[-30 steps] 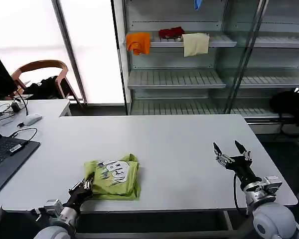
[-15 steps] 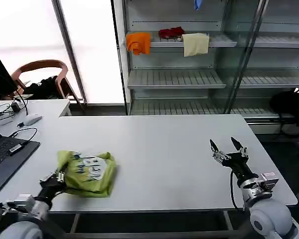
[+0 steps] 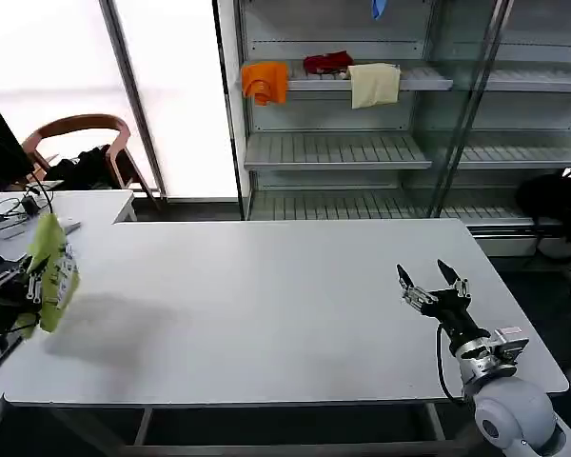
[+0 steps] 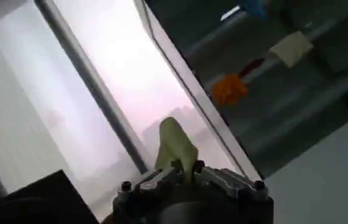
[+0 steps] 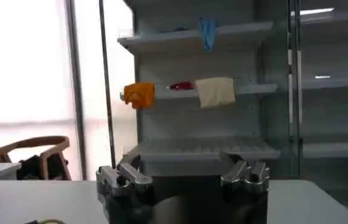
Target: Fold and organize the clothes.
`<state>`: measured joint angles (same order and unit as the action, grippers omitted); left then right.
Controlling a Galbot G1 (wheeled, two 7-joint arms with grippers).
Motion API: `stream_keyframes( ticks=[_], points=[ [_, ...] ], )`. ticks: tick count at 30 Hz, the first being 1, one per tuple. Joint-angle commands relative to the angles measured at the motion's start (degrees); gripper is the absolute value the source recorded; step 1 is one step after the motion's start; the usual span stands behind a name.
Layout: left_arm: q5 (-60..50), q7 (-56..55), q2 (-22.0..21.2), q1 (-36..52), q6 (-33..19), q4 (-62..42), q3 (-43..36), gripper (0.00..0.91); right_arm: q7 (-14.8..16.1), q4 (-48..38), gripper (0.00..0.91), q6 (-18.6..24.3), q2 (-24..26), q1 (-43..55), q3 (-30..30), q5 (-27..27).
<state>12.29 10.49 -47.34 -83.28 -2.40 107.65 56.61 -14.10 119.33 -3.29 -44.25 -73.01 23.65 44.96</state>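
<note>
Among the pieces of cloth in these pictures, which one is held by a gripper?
The lime yellow-green T-shirt, hanging folded from the left gripper above the table's left end. The orange cloth and cream cloth lie on the shelf behind.

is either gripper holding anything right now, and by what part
The left gripper holds the folded yellow-green T-shirt by one edge, lifted off the table's left side. The right gripper is open and empty.

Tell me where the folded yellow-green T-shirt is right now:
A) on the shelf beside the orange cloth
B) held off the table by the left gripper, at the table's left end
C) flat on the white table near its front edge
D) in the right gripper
B: the left gripper is shut on the T-shirt, which hangs clear of the table; the right gripper is open and empty.
</note>
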Motion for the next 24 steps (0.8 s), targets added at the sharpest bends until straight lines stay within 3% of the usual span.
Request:
stream_keyframes(
  ticks=[1, 4, 7, 8, 10, 14, 20, 21, 22, 24],
  points=[
    [-25.95, 4.57, -9.73, 3.66, -14.36, -10.02, -22.78, 0.0, -0.02, 0.19, 0.907, -0.08, -0.42, 0.19, -0.46, -0.12],
    [-29.14, 3.49, -17.44, 4.52, -14.79, -9.65, -29.58, 0.0, 0.0, 0.4, 0.907, -0.32, -0.36, 0.41, -0.57, -0.31],
    [-26.15, 2.29, -19.25, 5.89, -10.8, -4.14, -34.63, 0.01, -0.12, 0.55, 0.907, -1.13, -0.43, 0.85, -0.45, -0.25],
    [-24.95, 2.19, -19.25, 5.97, -10.45, -3.35, -35.32, 0.0, -0.09, 0.52, 0.907, -1.16, -0.45, 0.92, -0.49, -0.27],
    [-21.09, -0.04, -17.92, 7.25, -3.63, 1.51, -38.16, 0.01, -0.06, 0.45, 0.907, -1.17, -0.45, 0.88, -0.54, -0.29],
    [-15.78, -6.05, -15.92, 10.07, 4.36, 3.37, -43.43, 0.02, -0.04, 0.03, 0.907, -1.14, -0.59, 1.07, -0.9, -0.28],
    [-10.72, -16.91, -17.47, 19.16, 14.73, 1.38, -52.63, 0.03, -0.14, 0.21, 0.907, -1.68, -1.34, 1.76, -1.67, -0.72],
    [-10.45, -18.74, -18.09, 20.63, 15.85, 1.33, -54.65, 0.564, -0.18, 0.18, 0.907, -1.79, -1.54, 1.92, -1.75, -0.88],
    [-10.67, -21.34, -18.67, 21.74, 17.25, 1.42, -56.32, 0.907, -0.2, 0.16, 0.907, -2.02, -1.66, 2.06, -1.9, -1.05],
    [-10.43, -24.36, -19.68, 23.5, 20.71, 2.27, -58.07, 0.907, -0.2, 0.18, 0.907, -2.4, -1.69, 2.46, -2.14, -1.06]
  ],
)
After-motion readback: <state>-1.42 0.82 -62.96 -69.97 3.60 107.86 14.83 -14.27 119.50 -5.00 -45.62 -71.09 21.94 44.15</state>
